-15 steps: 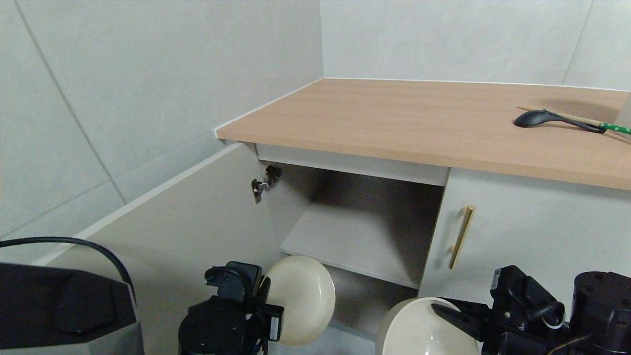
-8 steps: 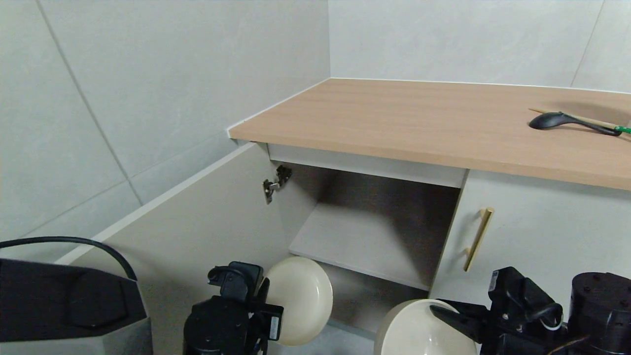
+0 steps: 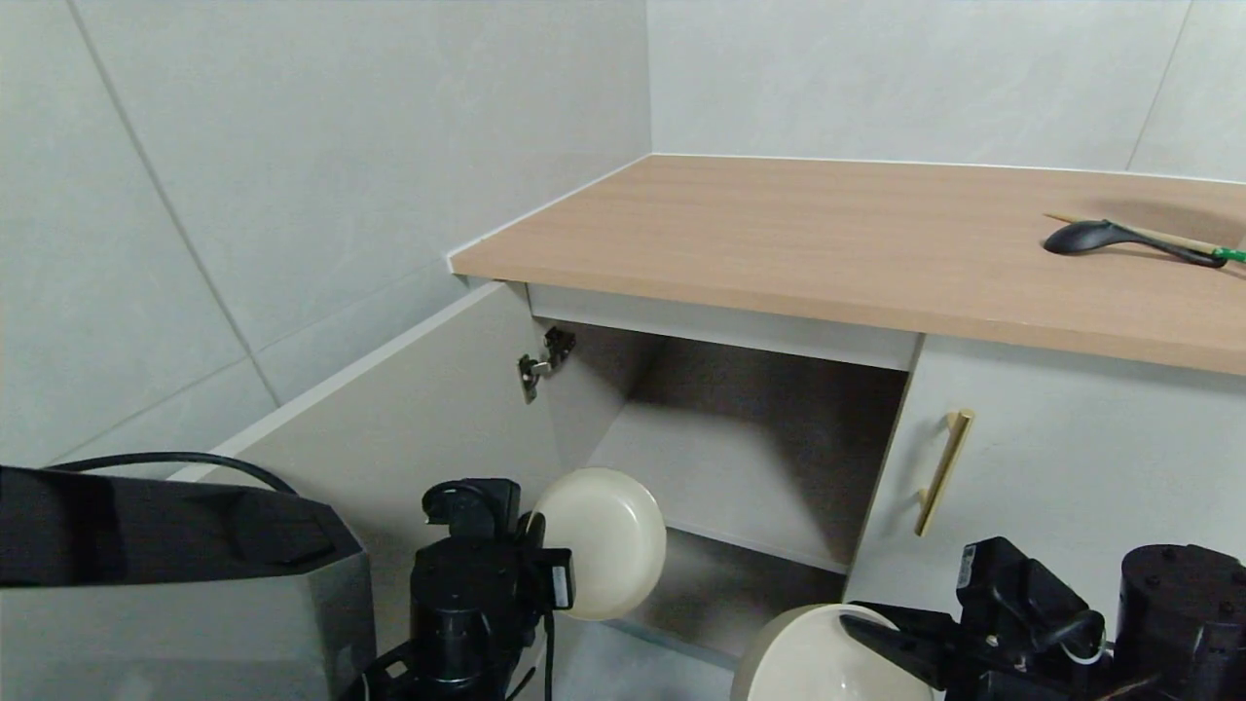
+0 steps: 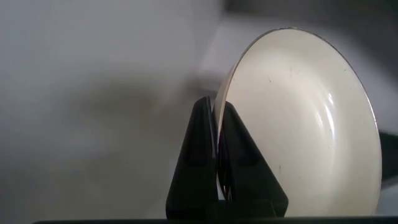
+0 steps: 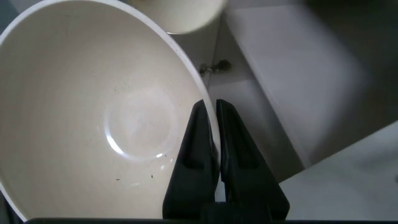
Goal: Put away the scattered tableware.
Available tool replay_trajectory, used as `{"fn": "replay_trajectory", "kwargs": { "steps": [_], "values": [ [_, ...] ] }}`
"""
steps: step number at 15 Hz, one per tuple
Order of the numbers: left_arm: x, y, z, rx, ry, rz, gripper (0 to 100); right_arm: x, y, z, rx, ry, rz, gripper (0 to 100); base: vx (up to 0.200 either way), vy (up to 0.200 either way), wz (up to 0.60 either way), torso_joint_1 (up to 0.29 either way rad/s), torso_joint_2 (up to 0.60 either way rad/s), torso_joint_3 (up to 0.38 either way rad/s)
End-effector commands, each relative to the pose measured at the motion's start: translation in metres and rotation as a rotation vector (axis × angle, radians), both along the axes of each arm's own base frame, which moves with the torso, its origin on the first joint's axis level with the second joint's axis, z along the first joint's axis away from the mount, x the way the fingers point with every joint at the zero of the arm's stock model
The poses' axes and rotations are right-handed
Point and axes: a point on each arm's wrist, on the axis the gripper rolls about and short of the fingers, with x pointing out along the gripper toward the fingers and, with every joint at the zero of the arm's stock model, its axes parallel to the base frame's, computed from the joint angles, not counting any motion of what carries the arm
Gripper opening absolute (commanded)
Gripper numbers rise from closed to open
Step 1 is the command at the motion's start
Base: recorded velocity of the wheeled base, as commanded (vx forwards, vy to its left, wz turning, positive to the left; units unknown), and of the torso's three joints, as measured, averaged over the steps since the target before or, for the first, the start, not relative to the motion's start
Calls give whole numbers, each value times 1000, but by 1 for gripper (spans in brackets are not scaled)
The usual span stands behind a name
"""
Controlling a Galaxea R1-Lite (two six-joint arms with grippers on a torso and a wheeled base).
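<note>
A wooden countertop [image 3: 779, 234] carries a black spoon [image 3: 1085, 237] beside a green-tipped chopstick [image 3: 1173, 239] near its right end.

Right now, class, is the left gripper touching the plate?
Touching. The left wrist view shows the left gripper shut on the plate, its fingers pinching the rim with no gap.

No text, number or sign can be read anywhere. A small white sticker [image 3: 560, 587] on the body of the left gripper [image 3: 531, 524] carries print too fine to make out. The same goes for a pale sticker [image 3: 967, 563] on the body of the right gripper [image 3: 861, 628].
</note>
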Motion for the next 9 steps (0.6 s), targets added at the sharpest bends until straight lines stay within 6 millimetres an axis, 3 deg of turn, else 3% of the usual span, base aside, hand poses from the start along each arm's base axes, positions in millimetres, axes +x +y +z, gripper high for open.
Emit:
{"fn": "replay_trajectory", "kwargs": {
  "steps": [1,4,9],
  "values": [
    [13,-7,-7,-45,1,-30,0,1,2,-3,-7,12,6,0,0,0,0,0,0,0],
    [25,-12,-13,-77,13,-113,0,0,2,-3,-8,11,6,0,0,0,0,0,0,0],
    [58,-7,-22,-107,-14,-88,0,1,3,-6,-16,24,8,0,0,0,0,0,0,0]
  ]
}}
